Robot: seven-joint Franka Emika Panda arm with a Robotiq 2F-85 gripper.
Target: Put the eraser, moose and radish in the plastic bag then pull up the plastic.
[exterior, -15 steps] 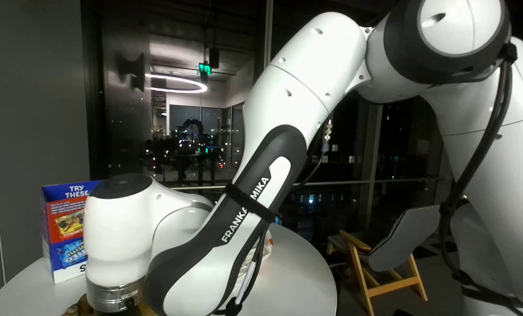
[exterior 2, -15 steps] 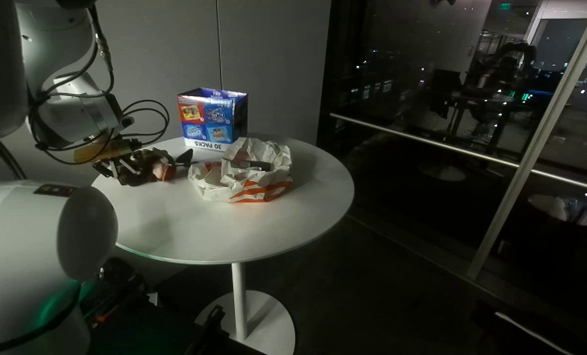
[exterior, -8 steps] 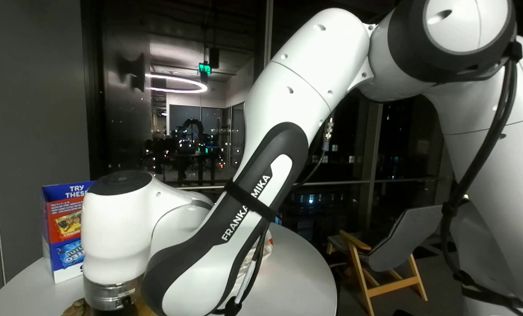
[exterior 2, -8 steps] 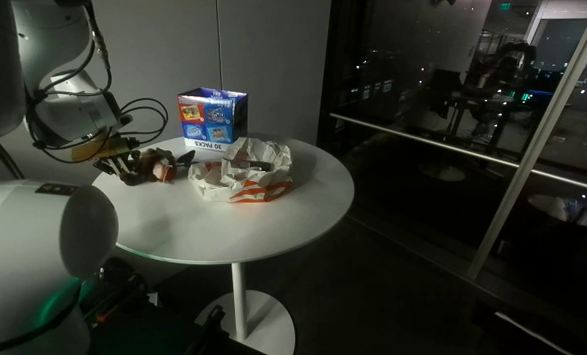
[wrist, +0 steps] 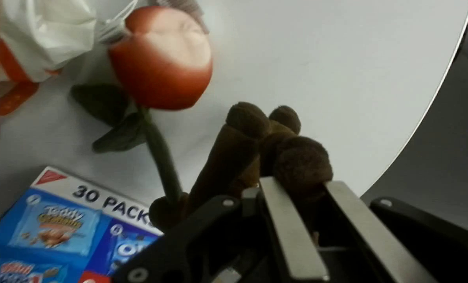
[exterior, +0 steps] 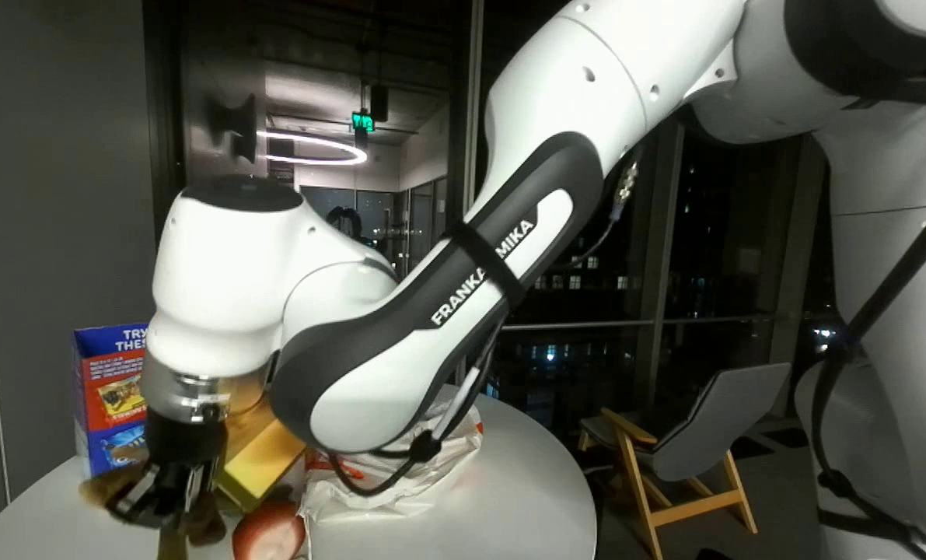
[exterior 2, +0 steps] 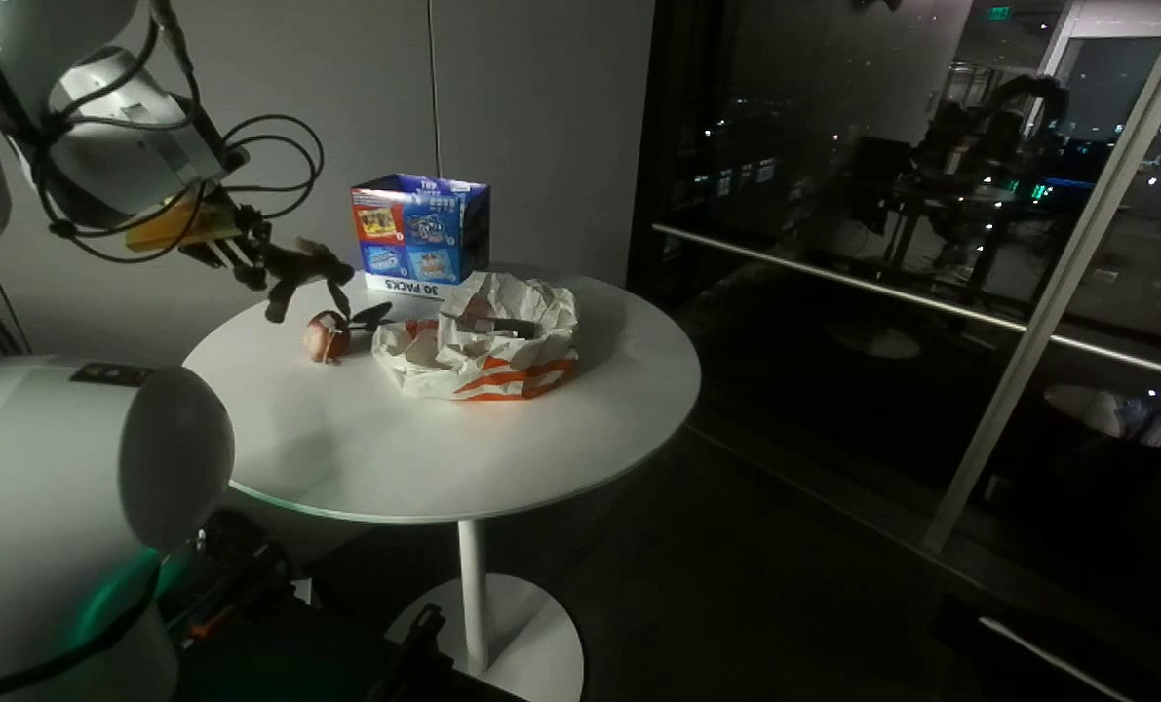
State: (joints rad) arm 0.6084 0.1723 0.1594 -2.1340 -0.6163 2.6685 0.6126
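The moose is a brown plush; it hangs tilted above the table in an exterior view (exterior 2: 302,265) and fills the middle of the wrist view (wrist: 228,165). My gripper (wrist: 301,182) is shut on the moose, with a dark rounded part between its fingers; it also shows in an exterior view (exterior 2: 260,273). The radish (exterior 2: 327,336), a red and white plush with dark green leaves, lies on the table beside the bag and below the moose. The white plastic bag (exterior 2: 531,359) with orange stripes is crumpled and open. A dark object (exterior 2: 512,327) sits in its opening; I cannot tell if it is the eraser.
A blue and red snack box (exterior 2: 419,239) stands behind the bag, close to the gripper in the wrist view (wrist: 61,228). The round white table (exterior 2: 444,458) has its edge near the arm. A wooden chair (exterior: 680,459) stands beyond the table.
The arm and gripper have risen, and the moose has lifted off the table with them. The radish and bag stay where they were.
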